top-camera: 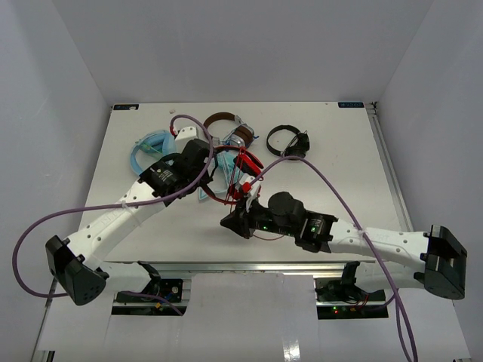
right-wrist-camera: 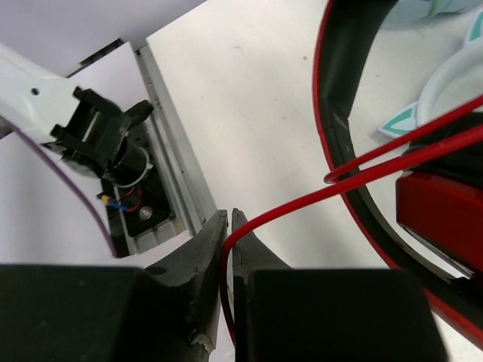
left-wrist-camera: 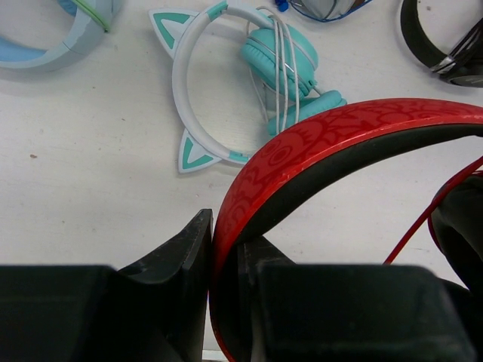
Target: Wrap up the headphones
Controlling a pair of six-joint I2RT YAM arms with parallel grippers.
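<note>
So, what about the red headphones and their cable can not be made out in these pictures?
Top view: the red headphones lie partly under the left arm and right arm; their fine detail is too small.
Left wrist view: the headband shows between the left fingers, with part of the cable and of an earcup at the right; the rest is cut off by the right edge.
Right wrist view: the red cable runs between the right fingers; its end is hidden behind them.

Bright, even overhead light throws soft shadows on the white table (top-camera: 355, 136); wrist views blur close up.
</note>
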